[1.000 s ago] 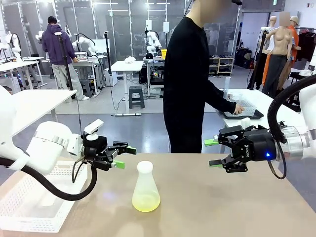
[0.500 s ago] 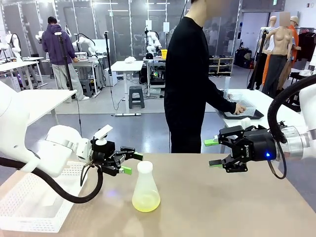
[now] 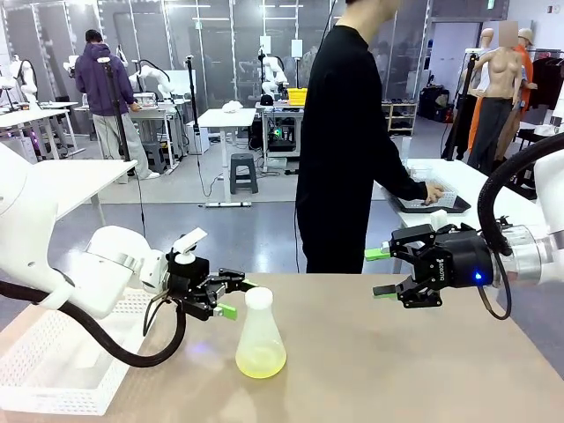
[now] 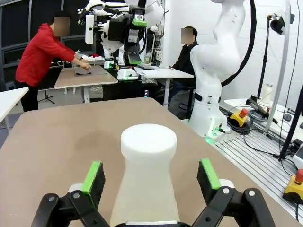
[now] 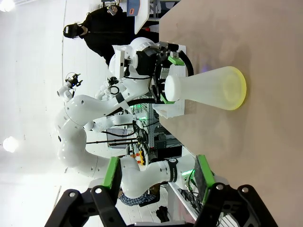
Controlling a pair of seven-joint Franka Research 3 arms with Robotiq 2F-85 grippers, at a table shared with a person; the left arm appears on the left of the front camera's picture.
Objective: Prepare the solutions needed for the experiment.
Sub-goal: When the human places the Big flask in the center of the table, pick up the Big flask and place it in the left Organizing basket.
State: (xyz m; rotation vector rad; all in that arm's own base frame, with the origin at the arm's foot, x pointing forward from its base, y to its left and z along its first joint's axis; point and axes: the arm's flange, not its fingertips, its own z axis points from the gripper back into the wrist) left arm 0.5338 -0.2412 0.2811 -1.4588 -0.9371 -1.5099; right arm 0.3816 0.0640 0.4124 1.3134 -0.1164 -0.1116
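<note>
Both grippers gape wide, left gripper (image 3: 231,297) just short of the flask (image 3: 260,337) neck, right gripper (image 3: 381,271) hovering apart.

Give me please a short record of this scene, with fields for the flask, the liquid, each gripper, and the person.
flask: frosted conical flask, upright on the brown table
liquid: shallow pale yellow-green layer at the flask's bottom
left gripper: open, fingers just short of the flask's neck, not gripping
right gripper: open, empty, apart from the flask
person: in black, at the far side, hand at a side table's tray
basket: white basket on the table's left
</note>
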